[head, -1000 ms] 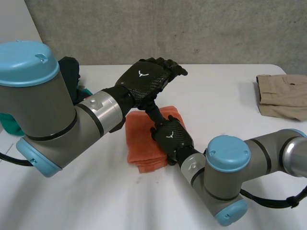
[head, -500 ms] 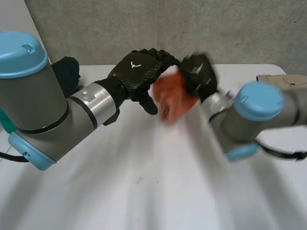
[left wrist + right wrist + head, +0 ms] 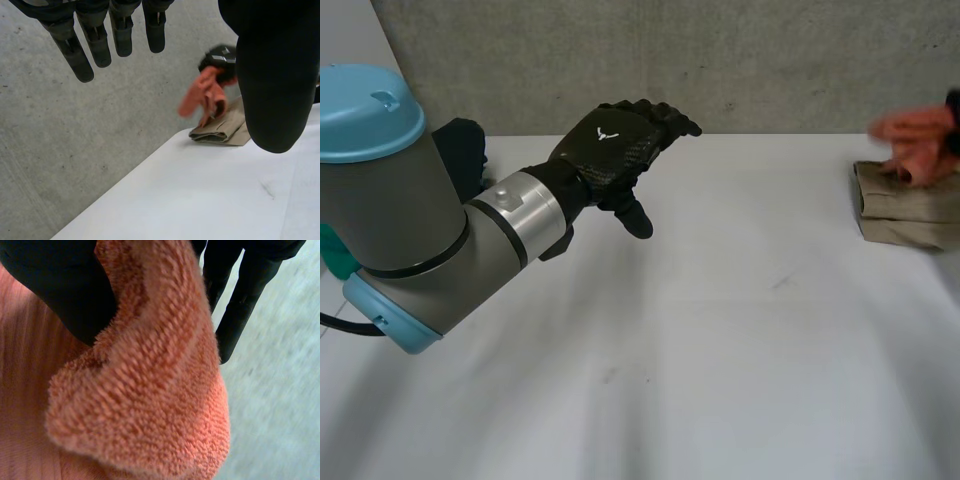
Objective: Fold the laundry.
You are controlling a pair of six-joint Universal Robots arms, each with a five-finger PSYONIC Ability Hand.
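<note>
Orange towel (image 3: 915, 140) swept from the middle of the table (image 3: 720, 350) to the stack at the right.
Right hand (image 3: 55, 285) pinched the folded towel's thick edge between thumb and fingers, holding it just above the folded khaki garment (image 3: 905, 205), not yet released; left hand (image 3: 615, 150) hovered empty, fingers relaxed. A dark clothes pile (image 3: 460, 150) beside the left arm probably remained to fold.

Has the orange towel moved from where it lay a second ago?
Yes. The orange towel left the table's middle; the right hand holds it above the folded tan garment at the table's right end.
</note>
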